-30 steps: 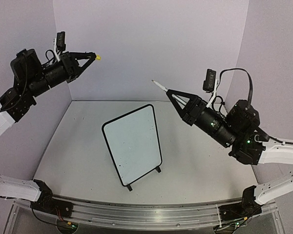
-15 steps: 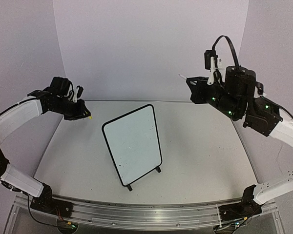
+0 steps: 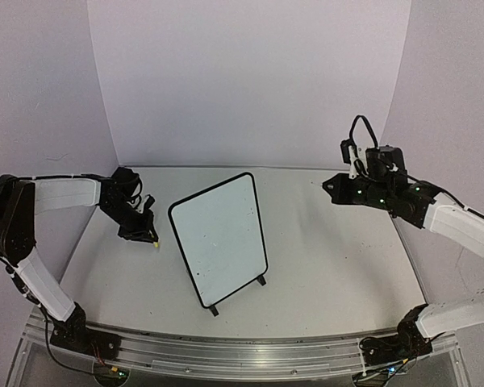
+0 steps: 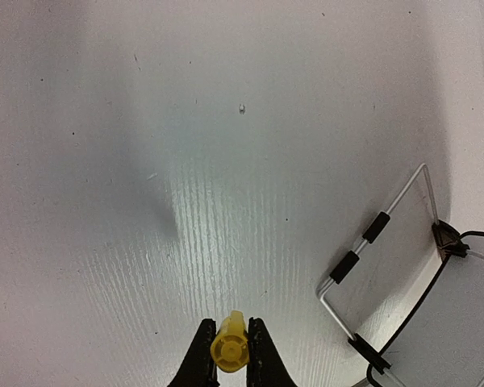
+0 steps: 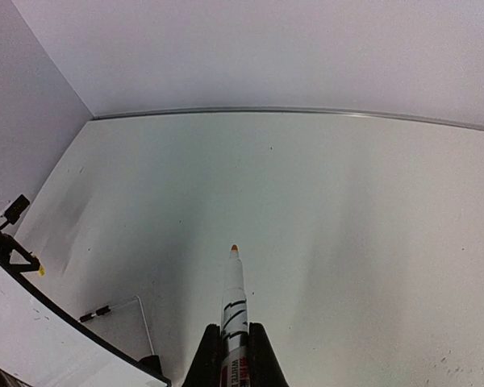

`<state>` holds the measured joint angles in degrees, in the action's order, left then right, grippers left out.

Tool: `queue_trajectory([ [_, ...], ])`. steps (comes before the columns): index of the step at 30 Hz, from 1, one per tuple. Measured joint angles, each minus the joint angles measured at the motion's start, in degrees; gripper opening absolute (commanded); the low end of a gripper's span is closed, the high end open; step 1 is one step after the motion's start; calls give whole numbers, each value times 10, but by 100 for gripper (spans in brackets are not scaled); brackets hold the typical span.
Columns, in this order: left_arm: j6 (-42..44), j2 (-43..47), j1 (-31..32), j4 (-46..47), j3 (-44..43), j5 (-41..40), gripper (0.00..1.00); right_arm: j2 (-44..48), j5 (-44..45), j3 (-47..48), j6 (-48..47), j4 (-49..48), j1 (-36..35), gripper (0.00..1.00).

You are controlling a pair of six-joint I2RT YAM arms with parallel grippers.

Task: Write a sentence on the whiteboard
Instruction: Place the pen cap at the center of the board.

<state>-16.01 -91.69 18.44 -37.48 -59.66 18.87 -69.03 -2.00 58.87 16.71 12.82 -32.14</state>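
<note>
The whiteboard (image 3: 219, 239) stands upright mid-table, white with a thin black frame and two small feet. No sentence shows on its face. My left gripper (image 3: 151, 238) is low over the table just left of the board, shut on a yellow marker cap (image 4: 229, 347). The board's edge (image 4: 468, 322) and its wire stand (image 4: 371, 234) sit right of that gripper. My right gripper (image 3: 329, 186) hovers at the back right, shut on a white marker pen (image 5: 235, 302) whose orange tip (image 5: 235, 250) is bare and points at the table. The whiteboard (image 5: 28, 343) lies at the lower left of the right wrist view.
Lilac walls close the table at the back and both sides. White tabletop (image 3: 331, 258) lies between the board and the right arm. A metal rail (image 3: 242, 351) runs along the near edge by the arm bases.
Both arms have come down from raised poses. The left gripper dropped to the table beside the board with the cap. The right gripper swung back and down with the marker.
</note>
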Motion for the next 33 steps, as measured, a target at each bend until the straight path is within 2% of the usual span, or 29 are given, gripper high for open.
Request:
queue_trajectory([
  [9, -4, -12, 0, 25, 24, 5, 34, 65, -70, -85, 46, -17, 3, 0],
  [17, -16, -12, 0, 39, 32, 4, 61, 97, -82, -99, 68, -25, 3, 0],
  [23, -23, -12, 0, 49, 40, 4, 72, 98, -85, -99, 72, -25, 3, 0],
  [29, -28, -10, 0, 51, 50, -1, 91, 99, -90, -100, 75, -25, 3, 0],
  [33, -33, -5, 0, 50, 57, -11, 98, 106, -92, -107, 78, -24, 3, 0],
])
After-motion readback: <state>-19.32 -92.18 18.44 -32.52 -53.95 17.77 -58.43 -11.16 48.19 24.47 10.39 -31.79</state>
